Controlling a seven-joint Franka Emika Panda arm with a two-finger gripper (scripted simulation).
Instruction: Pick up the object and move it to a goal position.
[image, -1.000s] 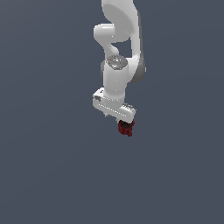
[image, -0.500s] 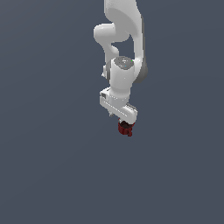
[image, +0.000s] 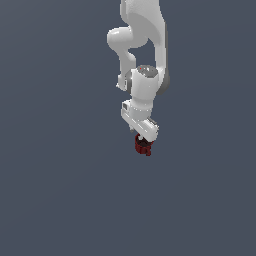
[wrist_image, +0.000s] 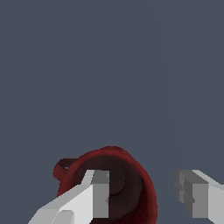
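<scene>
Mug (wrist_image: 114, 181) between end effector (wrist_image: 146, 192) fingers

Mostly visible under the gripper (image: 144, 141) in the exterior view: the mug (image: 142, 146), small there. In the wrist view, mug (wrist_image: 116, 183) cut off by the picture's edge, its inside partly covered by one finger (wrist_image: 98, 194). Both fingers cropped at the base. Contact between the far finger and the mug wall: cannot tell.
</scene>
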